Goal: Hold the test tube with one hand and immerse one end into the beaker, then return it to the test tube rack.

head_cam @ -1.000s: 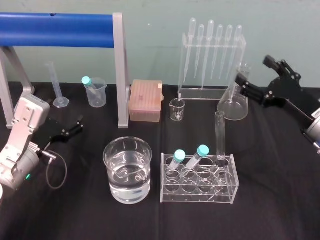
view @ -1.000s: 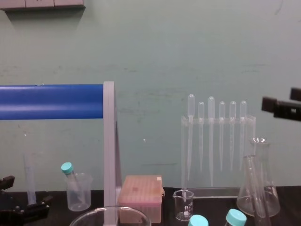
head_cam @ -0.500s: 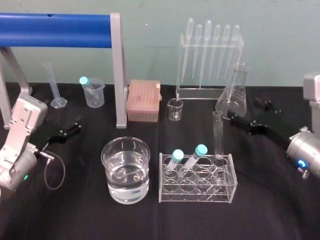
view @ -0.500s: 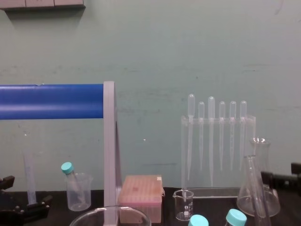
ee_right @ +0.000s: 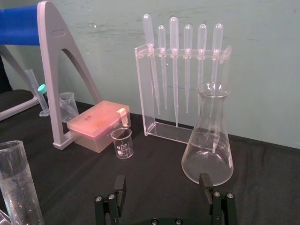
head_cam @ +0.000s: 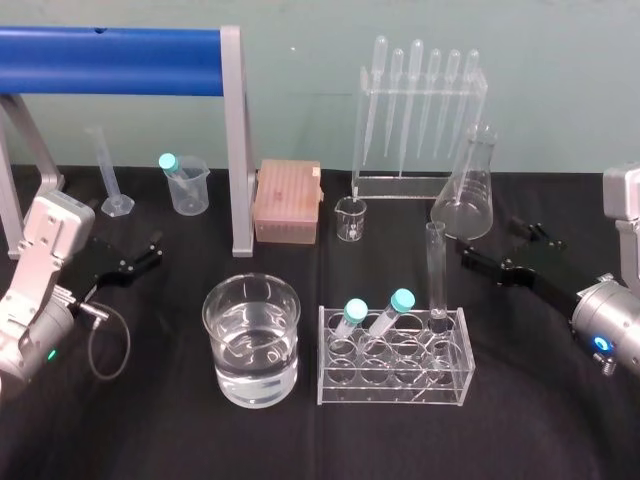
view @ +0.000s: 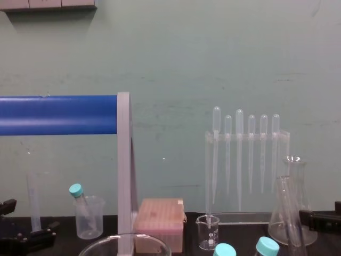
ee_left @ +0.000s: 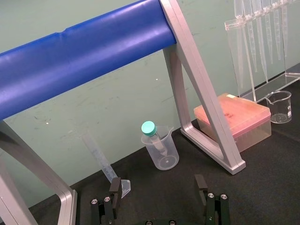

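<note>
The test tube [head_cam: 437,272] stands upright in the back right hole of the clear rack [head_cam: 392,391], its open mouth well above the rack's top. The right wrist view catches its upper part close by [ee_right: 19,183]. Two teal-capped tubes [head_cam: 353,313] lean in holes further left in the same rack. The beaker [head_cam: 254,300], about half full of clear liquid, sits just to the left of the rack on the black worktop [head_cam: 150,425] (only its rim [view: 125,241] pokes into the chest view). The right end effector [head_cam: 492,242] hangs low to the right of the test tube, near it but not touching. Its nearer finger points toward the glass. In the right wrist view [ee_right: 162,183] the two fingers are spread wide with nothing between them. The conical flask [ee_right: 208,140] stands on the worktop beyond them. Behind the flask is the pipette stand [head_cam: 415,120], and a small spouted beaker [head_cam: 351,219] and a pink box [head_cam: 288,202] sit further left. The left end effector [head_cam: 142,254] rests low at the worktop's left side, well apart from the beaker. Its fingers are also parted wide and empty [ee_left: 158,183], facing a plastic cup [ee_left: 161,151] that holds a teal-capped tube.
</note>
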Available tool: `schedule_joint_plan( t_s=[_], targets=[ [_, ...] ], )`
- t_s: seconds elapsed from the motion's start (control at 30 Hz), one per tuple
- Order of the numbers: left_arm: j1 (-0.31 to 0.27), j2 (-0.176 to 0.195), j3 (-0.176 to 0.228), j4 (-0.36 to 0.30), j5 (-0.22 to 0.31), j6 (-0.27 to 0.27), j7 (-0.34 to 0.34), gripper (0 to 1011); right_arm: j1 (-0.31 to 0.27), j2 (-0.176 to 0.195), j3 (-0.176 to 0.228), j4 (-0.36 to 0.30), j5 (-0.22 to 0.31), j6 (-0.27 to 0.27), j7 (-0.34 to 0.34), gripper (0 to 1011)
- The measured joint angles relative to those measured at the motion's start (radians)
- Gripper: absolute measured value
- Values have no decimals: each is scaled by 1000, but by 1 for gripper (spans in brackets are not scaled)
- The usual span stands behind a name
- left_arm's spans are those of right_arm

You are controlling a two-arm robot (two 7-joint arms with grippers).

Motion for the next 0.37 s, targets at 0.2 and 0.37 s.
schedule_joint_plan(
  t_s=[0.2,0.37],
  targets=[
    [0,0,0,0,0,0,0,1000,2,2,-2,-1,0,-1,0,1000],
    [0,0,0,0,0,0,0,1000,3,2,-2,-1,0,-1,0,1000]
  ],
)
